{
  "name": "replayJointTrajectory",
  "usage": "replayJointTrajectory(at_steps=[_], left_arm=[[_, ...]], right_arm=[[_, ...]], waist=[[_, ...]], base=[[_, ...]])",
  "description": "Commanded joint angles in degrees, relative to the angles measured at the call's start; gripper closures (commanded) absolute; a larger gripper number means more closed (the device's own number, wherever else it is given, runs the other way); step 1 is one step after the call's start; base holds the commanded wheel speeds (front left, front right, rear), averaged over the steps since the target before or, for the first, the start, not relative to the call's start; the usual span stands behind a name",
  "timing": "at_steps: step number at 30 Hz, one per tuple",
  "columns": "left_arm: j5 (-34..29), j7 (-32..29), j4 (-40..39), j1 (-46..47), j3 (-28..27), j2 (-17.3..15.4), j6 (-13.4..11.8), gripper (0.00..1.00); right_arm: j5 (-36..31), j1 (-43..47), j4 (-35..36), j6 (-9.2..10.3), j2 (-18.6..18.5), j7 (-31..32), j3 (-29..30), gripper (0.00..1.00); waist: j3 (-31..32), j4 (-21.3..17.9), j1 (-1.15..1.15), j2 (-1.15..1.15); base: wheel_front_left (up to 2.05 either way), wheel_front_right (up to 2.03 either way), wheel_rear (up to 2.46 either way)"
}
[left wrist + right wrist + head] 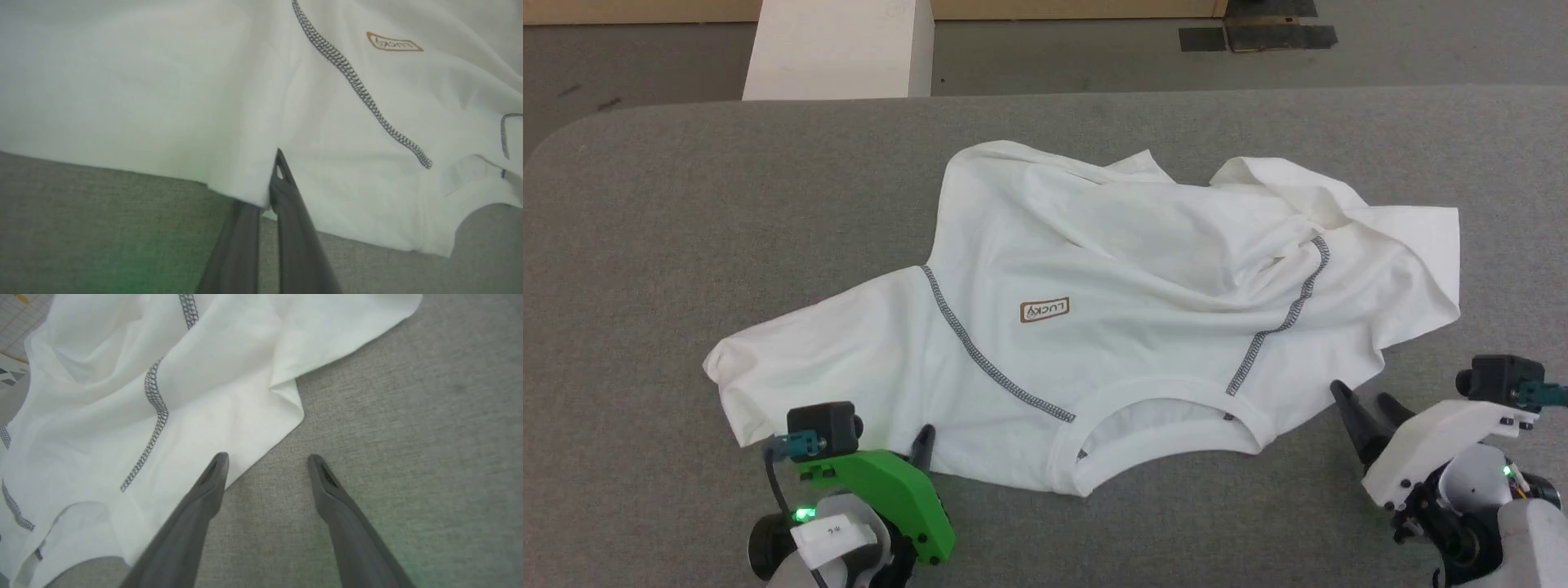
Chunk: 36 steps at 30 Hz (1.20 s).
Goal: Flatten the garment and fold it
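The garment [1111, 302], a white T-shirt with grey stitched seams and a tan-bordered chest label, lies rumpled on the grey table [645, 245], collar toward me. My left gripper [921, 445] sits at the near edge of its shoulder, left of the collar. In the left wrist view the left gripper [267, 198] is shut on that fabric edge of the garment [163, 102], one finger above the cloth and one under it. My right gripper [1364, 404] stands open just right of the near sleeve. In the right wrist view, its fingers [216, 473] straddle the sleeve edge of the garment [163, 396] with bare table between them.
A rigid white box [841, 49] stands beyond the table's far edge at the left. Dark tape patches [1258, 33] mark the floor at the far right. Bare table lies to the left of the shirt and along its near edge.
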<state>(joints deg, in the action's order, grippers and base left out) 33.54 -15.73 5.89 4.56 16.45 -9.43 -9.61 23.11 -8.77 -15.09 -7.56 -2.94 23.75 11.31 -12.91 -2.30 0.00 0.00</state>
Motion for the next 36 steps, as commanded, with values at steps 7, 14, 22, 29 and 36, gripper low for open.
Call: replayJointTrajectory(at_steps=[7,14,22,29,36], left_arm=[[0.3,0.5,0.1,0.5,0.0,-0.3,0.2,1.00],[0.8,2.9,-1.1,0.6,-0.8,-0.4,0.8,1.00],[7.1,2.5,-10.7,2.4,-3.6,-1.1,5.6,1.00],[8.7,-6.7,-23.1,14.2,-5.6,-7.2,6.6,1.00],[6.2,-11.9,-21.0,34.9,-6.9,-9.2,5.1,1.00]], right_arm=[[-2.8,-4.7,-4.7,0.08,0.1,6.6,0.1,0.67],[-1.5,-4.9,-2.6,0.08,0.1,3.5,-1.3,1.00],[-2.3,-1.1,11.6,0.08,0.1,4.7,-1.2,1.00],[-8.9,-6.1,32.5,0.08,-4.3,15.5,-1.2,1.00],[-9.5,-25.2,32.5,0.08,-13.4,21.3,-6.3,1.00]], waist=[[-1.0,0.7,0.00,0.00],[0.2,0.2,0.00,0.00],[3.7,-0.4,0.00,0.00],[2.6,-1.6,0.00,0.00],[-6.2,-3.6,0.00,0.00]], base=[[0.00,0.00,0.00],[0.00,0.00,0.00],[0.00,0.00,0.00],[0.00,0.00,0.00],[0.00,0.00,0.00]])
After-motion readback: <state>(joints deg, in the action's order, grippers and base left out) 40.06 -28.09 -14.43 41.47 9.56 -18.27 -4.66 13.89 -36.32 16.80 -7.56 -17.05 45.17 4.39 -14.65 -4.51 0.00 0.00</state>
